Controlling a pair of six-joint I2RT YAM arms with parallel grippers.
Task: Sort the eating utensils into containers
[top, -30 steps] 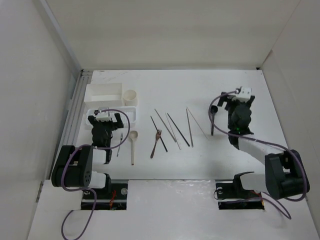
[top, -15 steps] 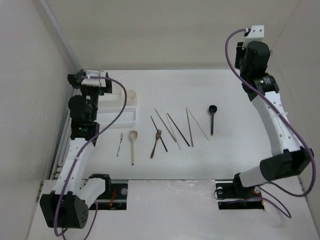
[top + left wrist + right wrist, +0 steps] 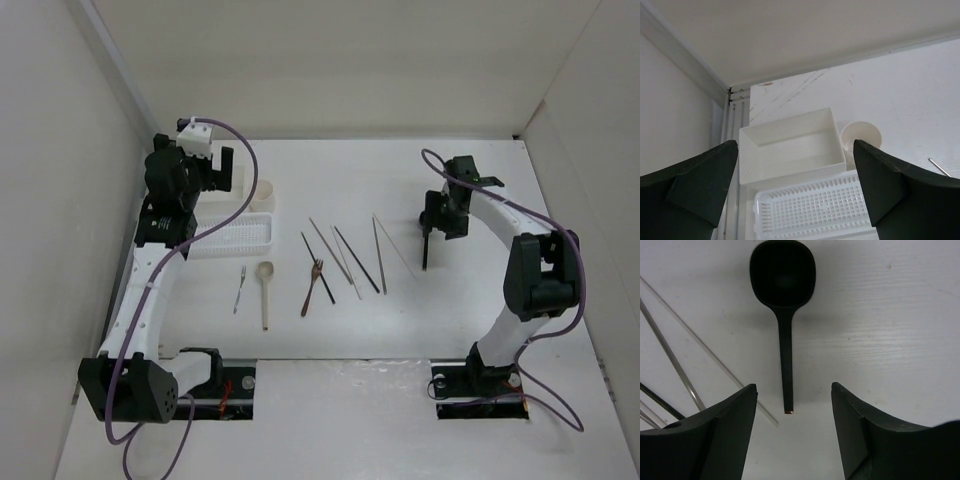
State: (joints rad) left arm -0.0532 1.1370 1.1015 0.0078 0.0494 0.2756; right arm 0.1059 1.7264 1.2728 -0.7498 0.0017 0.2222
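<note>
The dark spoon [image 3: 785,340] lies on the table, bowl away from me, with its handle end between the fingers of my open right gripper [image 3: 793,390], which hovers just above it. In the top view the right gripper [image 3: 441,215] hides the bowl and only the spoon's handle [image 3: 424,254] shows. My left gripper [image 3: 205,178] is open and empty, held above the white box [image 3: 790,145], the cream cup [image 3: 861,136] and the ribbed tray [image 3: 815,210]. The metal fork [image 3: 240,289], pale spoon [image 3: 265,292], brown fork [image 3: 312,288] and chopsticks [image 3: 356,259] lie mid-table.
White enclosure walls stand close on the left, back and right. A ribbed rail [image 3: 150,215] runs along the left edge beside the containers. Pale chopsticks [image 3: 710,352] lie just left of the dark spoon.
Both arms were raised high half a second ago. The right gripper has come down over the dark spoon. The left gripper has risen and stays over the containers.
</note>
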